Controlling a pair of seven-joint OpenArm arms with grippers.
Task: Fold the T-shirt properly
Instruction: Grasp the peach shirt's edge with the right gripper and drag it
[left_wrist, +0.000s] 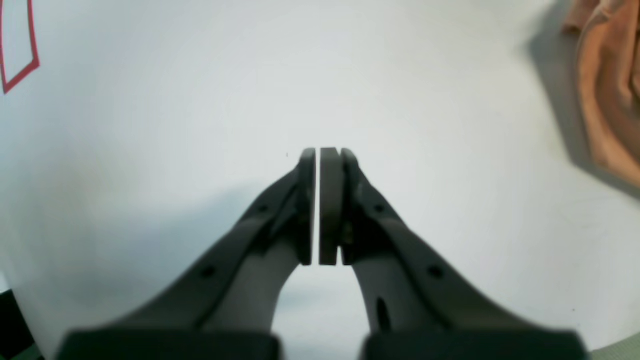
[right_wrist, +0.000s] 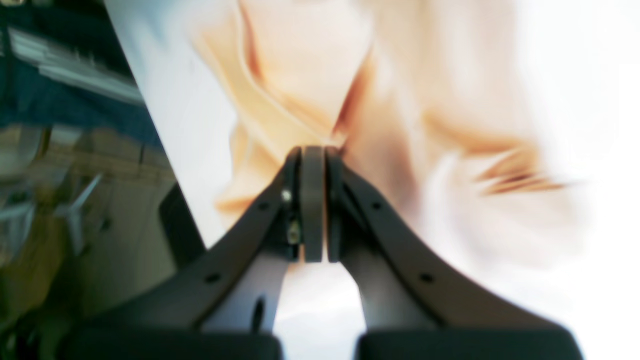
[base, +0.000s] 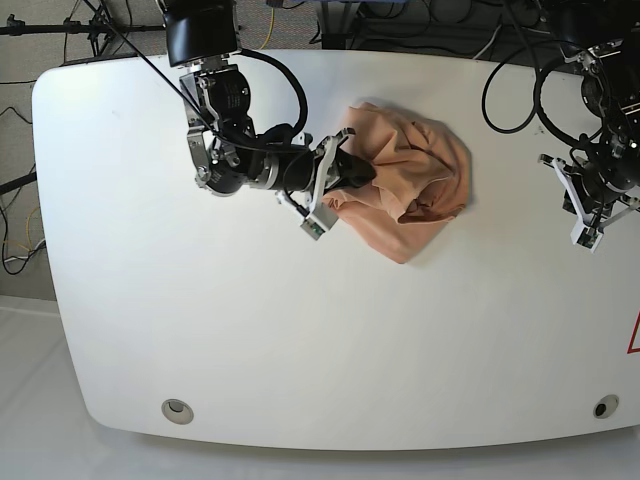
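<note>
T-shirt (base: 410, 180): crumpled heap on tabletop (base: 300, 330), unfolded; right hand (right_wrist: 313, 155) closed at its edge, grip unclear; left hand (left_wrist: 322, 152) closed, empty.

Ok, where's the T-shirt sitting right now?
In the base view the T-shirt lies crumpled on the white table, right of centre near the far edge, with the right gripper at its left edge.

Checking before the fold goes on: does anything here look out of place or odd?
Yes. The T-shirt lies in a crumpled heap, not spread flat. The left gripper is shut on nothing over bare table, away from the cloth.
</note>
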